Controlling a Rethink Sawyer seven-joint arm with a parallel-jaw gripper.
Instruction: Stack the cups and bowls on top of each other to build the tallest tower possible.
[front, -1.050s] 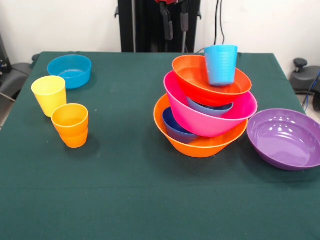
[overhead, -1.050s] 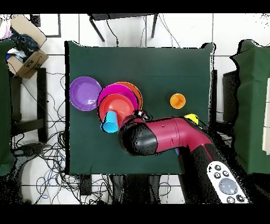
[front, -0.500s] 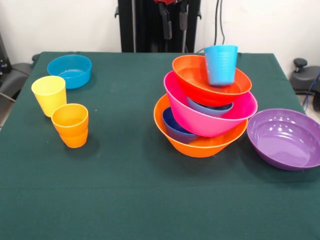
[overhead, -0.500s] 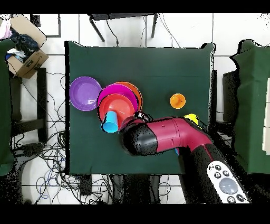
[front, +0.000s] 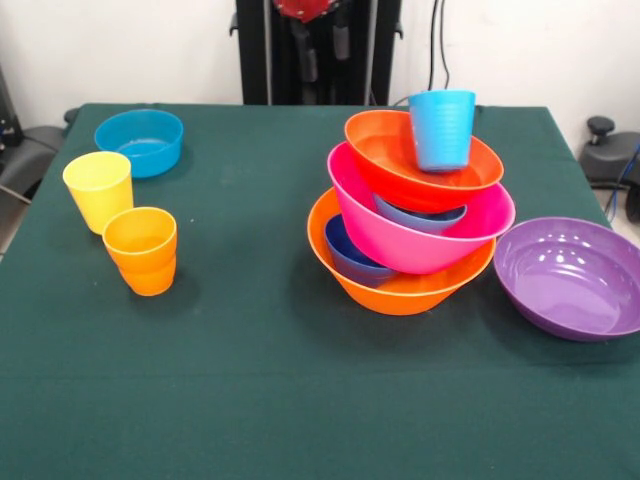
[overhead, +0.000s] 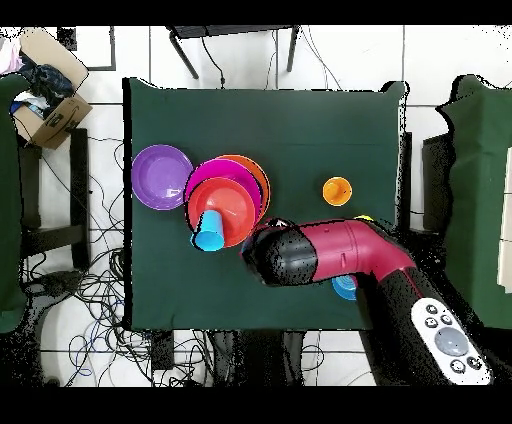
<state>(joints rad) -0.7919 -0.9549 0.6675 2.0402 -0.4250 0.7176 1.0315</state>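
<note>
Fingers: the gripper (front: 322, 45) is showing only dark tips at the top edge; released or clenched cannot be told.

No legible writing is showing. The tower (front: 410, 215) is leaning on the green table (front: 250, 380), light blue cup (front: 442, 128) topmost. The purple bowl (front: 572, 277) is sitting just beside the tower by the table edge; the yellow cup (front: 98, 190), orange cup (front: 141, 249) and teal bowl (front: 140, 141) are standing well apart from it, open cloth between.

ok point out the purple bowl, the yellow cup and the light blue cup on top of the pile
purple bowl (front: 570, 275): front view, on its glossy inside floor.
yellow cup (front: 99, 198): front view, on its outer wall below the rim.
light blue cup (front: 442, 135): front view, on its side wall, above the red-orange bowl.
</note>
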